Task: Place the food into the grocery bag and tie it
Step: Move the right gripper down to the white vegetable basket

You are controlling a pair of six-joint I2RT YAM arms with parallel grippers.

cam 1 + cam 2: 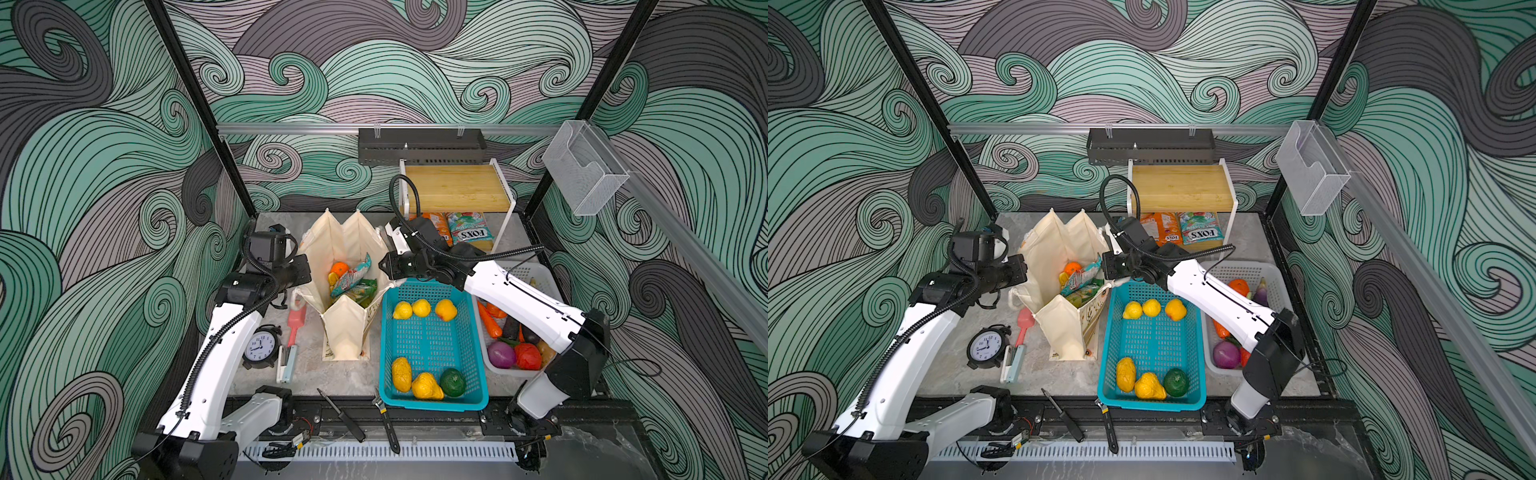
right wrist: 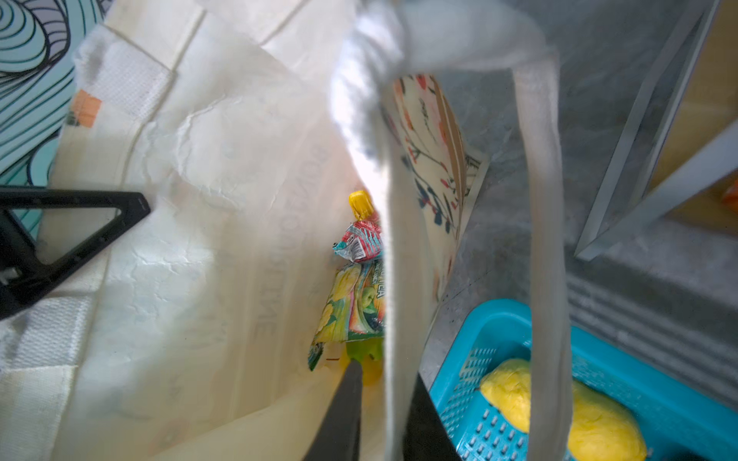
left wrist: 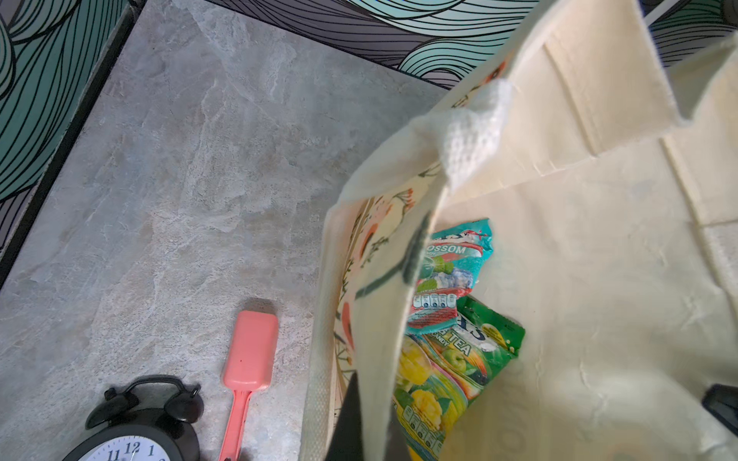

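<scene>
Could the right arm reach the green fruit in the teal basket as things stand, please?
Probably yes: the green fruit lies uncovered at the near end of the basket. The right gripper is at the bag, though, and would have to draw back first.

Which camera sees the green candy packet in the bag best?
The left wrist view: the green packet is large there, lettering readable, inside the bag. Both top views show it small, partly under the teal packet. The right wrist view shows only a strip behind a blurred handle.
</scene>
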